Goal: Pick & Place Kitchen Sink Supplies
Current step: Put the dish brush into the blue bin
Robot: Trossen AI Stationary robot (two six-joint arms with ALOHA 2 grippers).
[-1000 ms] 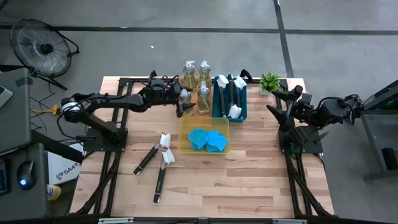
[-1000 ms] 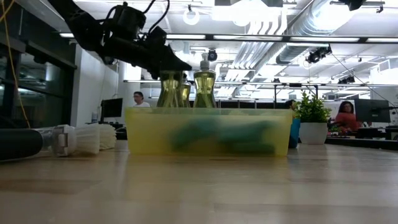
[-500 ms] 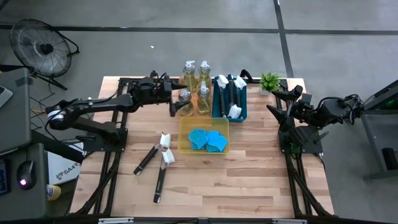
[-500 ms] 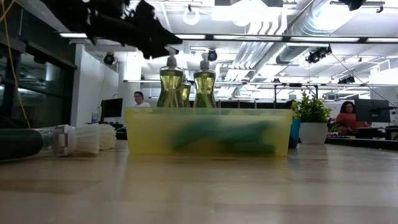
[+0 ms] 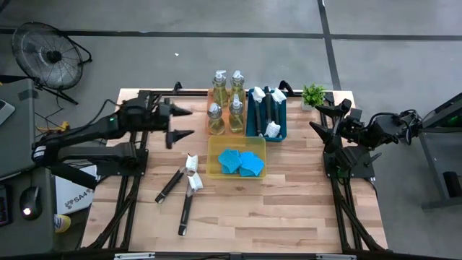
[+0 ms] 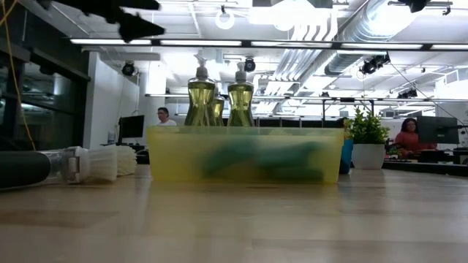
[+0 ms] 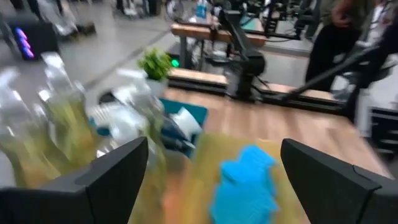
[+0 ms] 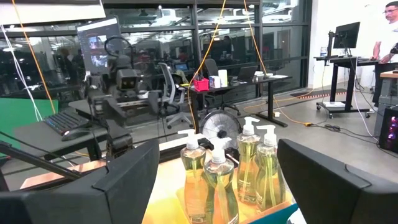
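Several soap bottles (image 5: 226, 101) stand upright in an orange tray near the far edge; two of them show in the low view (image 6: 219, 98) and the group in the right wrist view (image 8: 230, 168). Blue sponges (image 5: 240, 162) (image 7: 245, 180) lie in a yellow tray (image 6: 245, 153). Two black-handled brushes (image 5: 180, 189) lie flat on the table, and others lie in a teal tray (image 5: 266, 114). My left gripper (image 5: 189, 122) (image 6: 157, 17) (image 7: 214, 143) hangs open, left of the bottles and above table height. My right gripper (image 5: 316, 117) (image 8: 217, 149) waits open at the right side.
A small green potted plant (image 5: 313, 94) (image 6: 367, 139) stands at the far right corner. The white head of a brush (image 6: 95, 164) lies left of the yellow tray. Bare wood lies along the near half of the table. People sit in the room beyond.
My left gripper has let go of the front-left soap bottle, which now stands upright in the orange tray. The gripper has drawn back toward the table's left edge and risen, its fingers spread wide. The right arm has kept still.
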